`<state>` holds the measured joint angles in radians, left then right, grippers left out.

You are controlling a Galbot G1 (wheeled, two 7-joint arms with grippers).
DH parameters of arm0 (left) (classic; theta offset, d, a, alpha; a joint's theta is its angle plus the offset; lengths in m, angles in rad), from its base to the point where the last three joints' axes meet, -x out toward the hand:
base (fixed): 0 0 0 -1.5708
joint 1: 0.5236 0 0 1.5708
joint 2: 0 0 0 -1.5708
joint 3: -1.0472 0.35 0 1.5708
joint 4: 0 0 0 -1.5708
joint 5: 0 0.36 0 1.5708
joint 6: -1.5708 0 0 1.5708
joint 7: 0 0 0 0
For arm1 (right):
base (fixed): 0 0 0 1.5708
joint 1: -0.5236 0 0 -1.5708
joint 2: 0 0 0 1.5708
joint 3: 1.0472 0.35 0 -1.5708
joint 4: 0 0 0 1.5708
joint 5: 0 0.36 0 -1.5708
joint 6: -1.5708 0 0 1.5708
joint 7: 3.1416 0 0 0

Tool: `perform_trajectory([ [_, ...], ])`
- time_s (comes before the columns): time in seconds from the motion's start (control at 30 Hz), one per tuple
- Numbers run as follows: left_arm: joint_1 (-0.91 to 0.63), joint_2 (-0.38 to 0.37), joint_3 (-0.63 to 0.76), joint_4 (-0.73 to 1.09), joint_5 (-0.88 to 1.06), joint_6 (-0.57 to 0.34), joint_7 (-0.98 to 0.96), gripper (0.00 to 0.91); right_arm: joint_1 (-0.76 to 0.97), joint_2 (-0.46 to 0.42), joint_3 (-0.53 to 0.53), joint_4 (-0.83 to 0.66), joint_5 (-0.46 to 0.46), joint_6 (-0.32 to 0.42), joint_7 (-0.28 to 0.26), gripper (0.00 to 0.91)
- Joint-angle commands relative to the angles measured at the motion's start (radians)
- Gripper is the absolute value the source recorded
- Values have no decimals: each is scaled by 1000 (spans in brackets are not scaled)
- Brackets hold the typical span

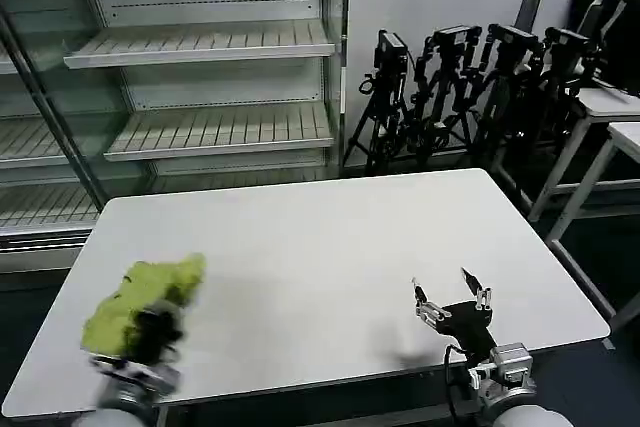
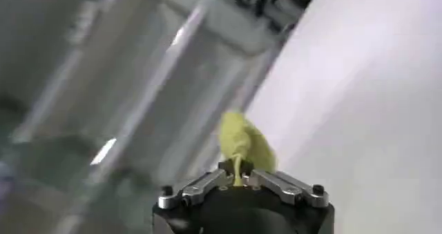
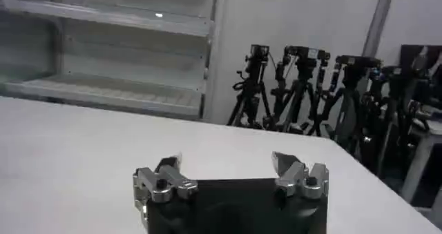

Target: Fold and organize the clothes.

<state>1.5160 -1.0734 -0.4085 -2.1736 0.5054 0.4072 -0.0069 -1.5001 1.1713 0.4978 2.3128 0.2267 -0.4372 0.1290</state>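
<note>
Bunching above the left claw [image 1: 150, 332], the T-shirt [image 1: 145, 297] is pinched.

white table [image 1: 330, 247] | bare shelving [image 1: 200, 47] behind | tripods [image 1: 450, 97] by grey wall

Even, cool overhead light fills the room, and the white table [image 1: 330, 247] is bright without harsh glare. A faint soft shadow lies under the right gripper [image 1: 452, 292] at five o'clock. At seven o'clock the left gripper [image 1: 150, 332] and the shirt [image 1: 140, 297] are smeared. The left wrist view is streaked with blur; a small glint sits on a shelf [image 3: 159, 14].
</note>
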Motion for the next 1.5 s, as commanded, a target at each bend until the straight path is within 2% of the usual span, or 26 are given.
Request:
perform_trajectory([
  [0.03, -188, -215, 564, 69, -46, 59, -132, 20, 4, -8, 26, -3, 3, -3, 0, 907],
  [0.13, -272, -263, 589, 125, -95, 85, -194, 20, 6, -13, 39, 2, 7, -4, -1, 907],
  [0.23, -338, -287, 583, 155, -285, 164, -292, 20, -1, -18, 61, 6, 16, -4, -1, 907],
  [0.53, -516, -345, 478, 247, -799, 172, -655, 20, 23, -70, 135, -8, 59, -7, -6, 907],
  [0.63, -569, -369, 474, 277, -888, 170, -751, 20, 37, -84, 156, -21, 70, -9, -9, 907],
  [0.8, -599, -409, 491, 326, -918, 170, -746, 20, 90, -132, 213, -47, 118, -16, -14, 907],
  [0.83, -606, -411, 494, 323, -933, 169, -720, 907, 102, -141, 220, -52, 126, -18, -14, 907],
  [0.97, -629, -411, 512, 310, -958, 145, -628, 907, 147, -161, 221, -70, 132, -21, -21, 907],
  [1.23, -632, -478, 554, 295, -951, 93, -538, 907, 234, -164, 183, -131, 131, -21, -30, 907],
  [1.33, -637, -461, 531, 268, -921, 75, -495, 907, 257, -164, 167, -149, 124, -21, -29, 907],
  [1.43, -659, -408, 439, 226, -863, 62, -431, 907, 281, -158, 141, -168, 113, -23, -15, 907],
  [1.5, -649, -322, 322, 187, -802, 50, -312, 907, 297, -146, 112, -173, 96, -18, 12, 907],
])
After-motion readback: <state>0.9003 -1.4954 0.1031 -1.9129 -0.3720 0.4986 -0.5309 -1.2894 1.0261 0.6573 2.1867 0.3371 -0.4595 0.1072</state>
